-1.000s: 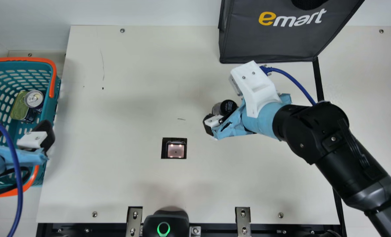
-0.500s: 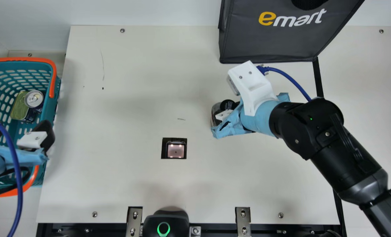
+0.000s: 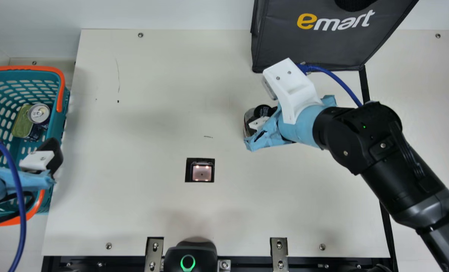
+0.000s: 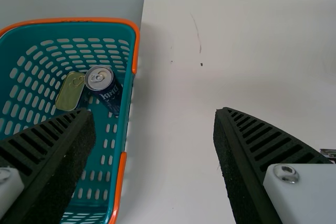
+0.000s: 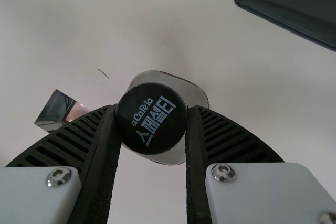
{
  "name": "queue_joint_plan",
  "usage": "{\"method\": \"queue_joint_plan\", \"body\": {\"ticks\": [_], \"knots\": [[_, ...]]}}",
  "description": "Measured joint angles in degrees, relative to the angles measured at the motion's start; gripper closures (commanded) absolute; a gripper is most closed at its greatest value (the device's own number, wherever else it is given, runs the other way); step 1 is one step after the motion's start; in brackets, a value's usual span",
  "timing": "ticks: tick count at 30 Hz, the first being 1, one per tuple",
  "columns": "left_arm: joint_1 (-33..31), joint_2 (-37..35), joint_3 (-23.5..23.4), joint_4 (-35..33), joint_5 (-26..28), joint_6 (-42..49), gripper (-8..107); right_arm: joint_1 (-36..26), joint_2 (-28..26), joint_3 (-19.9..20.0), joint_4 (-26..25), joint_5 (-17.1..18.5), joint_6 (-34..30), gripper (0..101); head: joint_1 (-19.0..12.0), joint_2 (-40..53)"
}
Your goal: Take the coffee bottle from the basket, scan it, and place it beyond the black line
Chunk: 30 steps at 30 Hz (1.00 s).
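Clamping the bottle (image 5: 152, 124), cap up, right of centre: the right tool (image 5: 152, 111)! Black line (image 3: 364, 85) lies farther right; left tool (image 4: 155, 116), far left, has fingers apart.

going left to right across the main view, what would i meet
teal basket → square scanner window in the table → black-capped coffee bottle → black line
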Motion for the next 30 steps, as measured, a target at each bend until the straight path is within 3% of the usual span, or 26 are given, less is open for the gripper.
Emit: {"method": "queue_joint_plan", "body": {"ticks": [14,30], "knots": [[0.0,0.0,0.0,0.0,0.0,0.0,9,-1.3,0.53,-2.01,0.12,0.79,-1.32,101,0.0,-0.09],[0.0,0.0,0.0,0.0,0.0,0.0,9,-2.6,0.02,-2.11,0.05,1.24,-1.46,101,0.0,-19.34]]}}
